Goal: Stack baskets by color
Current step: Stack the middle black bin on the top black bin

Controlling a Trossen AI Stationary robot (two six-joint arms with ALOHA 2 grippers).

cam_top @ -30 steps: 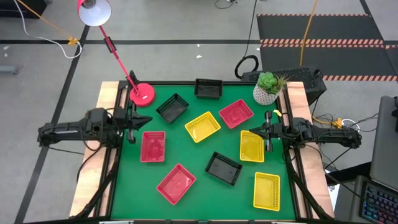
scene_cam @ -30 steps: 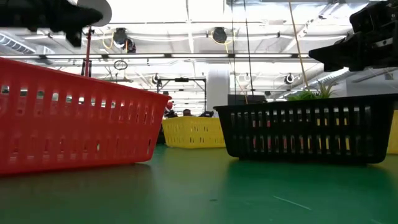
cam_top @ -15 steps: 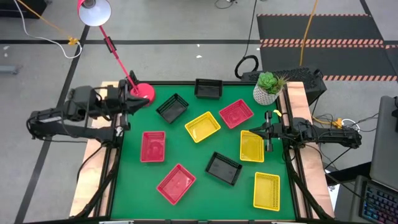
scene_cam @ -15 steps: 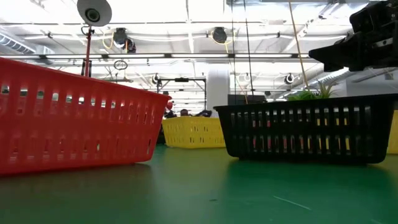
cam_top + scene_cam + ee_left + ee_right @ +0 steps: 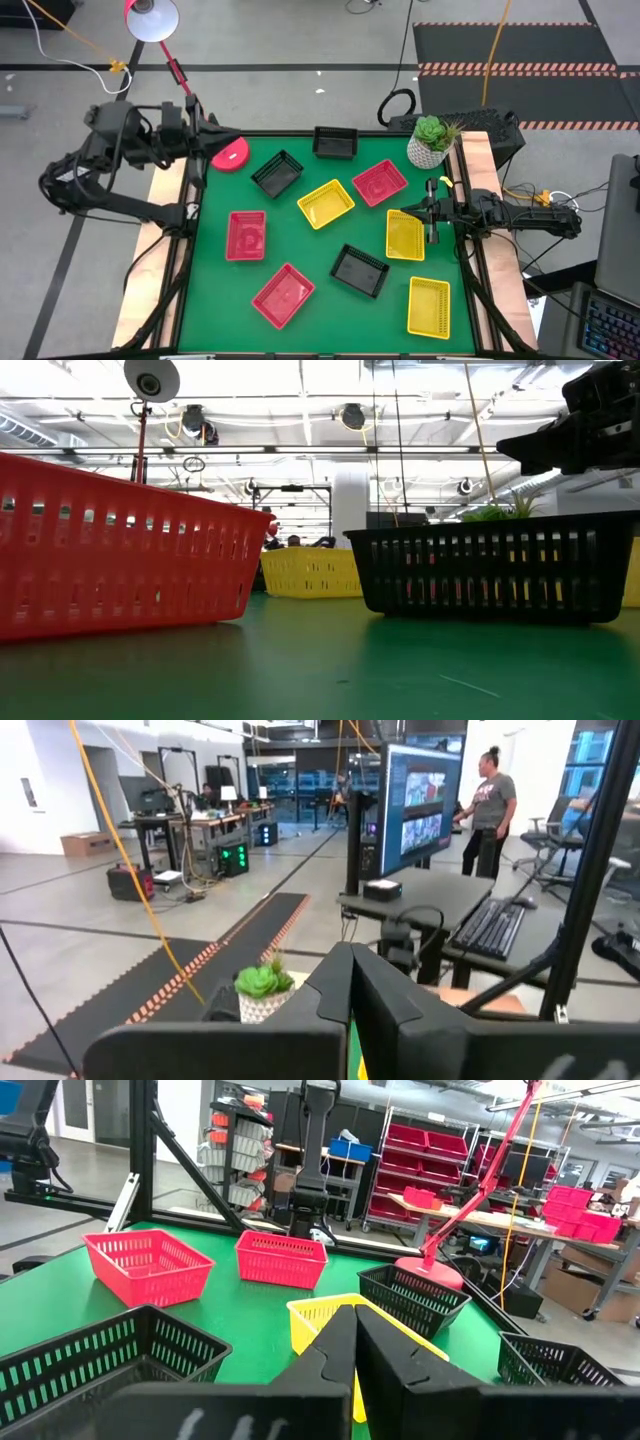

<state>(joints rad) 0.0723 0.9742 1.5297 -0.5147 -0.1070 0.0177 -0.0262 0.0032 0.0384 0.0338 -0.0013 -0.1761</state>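
Three red baskets (image 5: 246, 235) (image 5: 284, 295) (image 5: 380, 182), three yellow baskets (image 5: 326, 203) (image 5: 405, 234) (image 5: 429, 306) and three black baskets (image 5: 277, 173) (image 5: 335, 142) (image 5: 360, 270) lie singly, bottoms down, on the green table (image 5: 300, 245). My left gripper (image 5: 222, 137) (image 5: 351, 960) is shut, holds nothing and hangs high over the far left corner, pointing level across the table. My right gripper (image 5: 431, 222) (image 5: 355, 1325) is shut and holds nothing at the right edge, beside a yellow basket. The low view shows a red basket (image 5: 120, 550), a black one (image 5: 490, 575) and a yellow one (image 5: 310, 572).
A pink-red lamp base (image 5: 231, 153) stands at the far left corner, just below my left gripper, with its stem slanting up to the lamp head (image 5: 150, 18). A white plant pot (image 5: 432, 142) stands at the far right corner. Bare green mat lies at the near middle.
My left gripper has risen from its low place at the table's left edge and gone toward the far left corner, staying shut and level. It has left the low view's top. The baskets and my right arm have kept still.
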